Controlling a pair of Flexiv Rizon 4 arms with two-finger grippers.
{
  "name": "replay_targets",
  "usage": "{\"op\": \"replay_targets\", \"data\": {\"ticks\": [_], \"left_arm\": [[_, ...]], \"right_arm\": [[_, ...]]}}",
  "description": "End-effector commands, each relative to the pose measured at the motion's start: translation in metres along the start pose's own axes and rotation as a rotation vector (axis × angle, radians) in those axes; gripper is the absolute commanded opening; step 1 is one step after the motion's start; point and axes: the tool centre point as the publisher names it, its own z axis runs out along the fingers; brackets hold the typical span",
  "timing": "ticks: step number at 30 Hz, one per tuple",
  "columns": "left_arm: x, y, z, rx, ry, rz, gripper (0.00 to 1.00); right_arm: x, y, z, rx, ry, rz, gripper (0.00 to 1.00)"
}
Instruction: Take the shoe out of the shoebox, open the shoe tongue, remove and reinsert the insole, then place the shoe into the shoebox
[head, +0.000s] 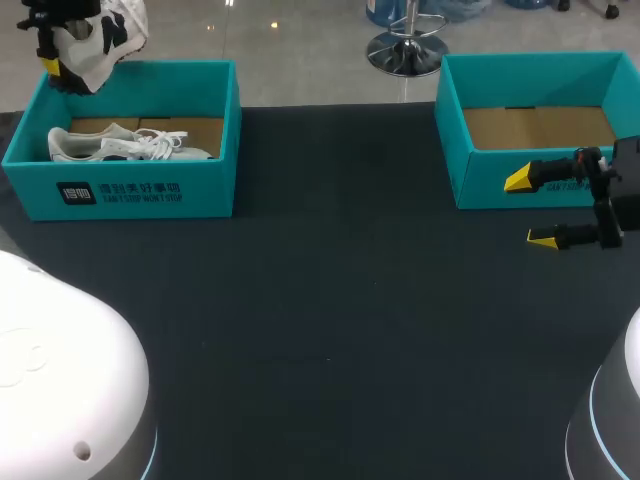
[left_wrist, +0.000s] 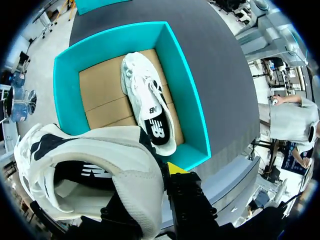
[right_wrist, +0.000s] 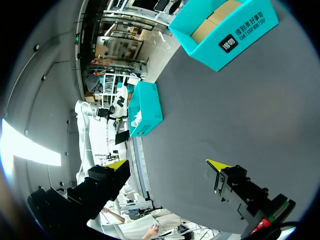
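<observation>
My left gripper (head: 52, 66) hangs above the far left corner of the left teal shoebox (head: 215, 110), shut on a white and black shoe (head: 105, 35). In the left wrist view the gripper (left_wrist: 156, 176) pinches the collar wall of that shoe (left_wrist: 100, 170); one yellow tip shows, the other is hidden inside the shoe. A second white shoe (head: 125, 145) sits upright on its sole in the box (left_wrist: 192, 105) below, also seen as shoe (left_wrist: 149, 107). My right gripper (head: 531, 209) stands open and empty over the table, in front of the right shoebox (head: 455, 150).
The right teal shoebox (right_wrist: 225, 35) holds only its cardboard floor (head: 540, 125). A dark mat (head: 340, 300) covers the table between and in front of the two boxes. The right gripper (right_wrist: 167, 165) points across the mat toward the left box (right_wrist: 145, 107).
</observation>
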Motion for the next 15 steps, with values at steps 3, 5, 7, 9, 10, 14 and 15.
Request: {"op": "replay_targets", "data": {"ticks": [3,5,7,9,10,14,15], "left_arm": [[0.004,0.003,0.001,-0.344,-0.083,0.754,0.0],[0.004,0.011,-0.001,-0.363,-0.118,0.821,0.0],[0.004,0.02,-0.005,-0.366,-0.183,0.983,0.0],[0.001,0.025,-0.006,-0.41,-0.222,1.053,0.0],[0.001,0.025,-0.006,-0.412,-0.216,1.05,0.0],[-0.004,0.028,-0.009,-0.394,-0.178,0.976,0.0],[-0.004,0.028,-0.009,-0.394,-0.178,0.976,0.0]], "right_arm": [[0.0,-0.001,0.0,-0.003,-0.003,0.001,1.0],[0.0,-0.001,0.0,-0.003,-0.003,0.001,1.0],[0.0,-0.001,0.0,-0.003,-0.003,0.001,1.0],[0.0,-0.001,0.0,-0.003,-0.003,0.001,1.0],[0.0,-0.001,0.0,-0.003,-0.003,0.001,1.0],[0.0,-0.001,0.0,-0.003,-0.003,0.001,1.0],[0.0,-0.001,0.0,-0.003,-0.003,0.001,1.0]]}}
